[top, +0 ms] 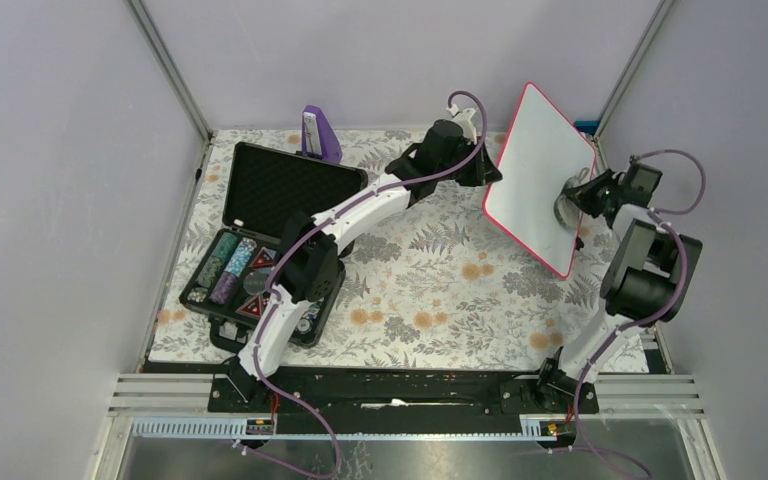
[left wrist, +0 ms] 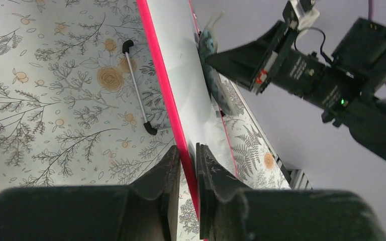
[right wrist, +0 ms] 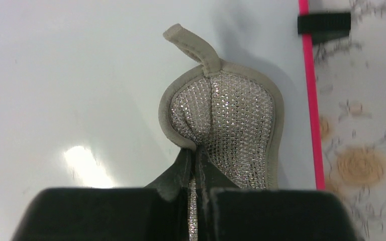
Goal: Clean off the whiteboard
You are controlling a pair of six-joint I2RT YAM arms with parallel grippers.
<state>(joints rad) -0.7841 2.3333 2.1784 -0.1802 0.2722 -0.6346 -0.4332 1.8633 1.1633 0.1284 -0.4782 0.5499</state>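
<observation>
The whiteboard (top: 535,172), white with a red-pink rim, is held tilted up off the table at the back right. My left gripper (top: 488,178) is shut on its left edge; in the left wrist view the red rim (left wrist: 167,90) runs between the jaws of the left gripper (left wrist: 187,155). My right gripper (top: 572,198) is shut on a round silver-mesh scrubbing pad (right wrist: 228,120) with a beige rim and loop, pressed flat against the board's white face (right wrist: 80,75). No writing shows on the board. The pad also shows in the left wrist view (left wrist: 212,65).
An open black case (top: 270,225) with poker chips lies at the left. A purple object (top: 320,133) stands at the back. A thin silver rod with black ends (left wrist: 138,88) lies on the floral tablecloth (top: 430,290) under the board. A black clip (right wrist: 324,22) sits on the board's rim.
</observation>
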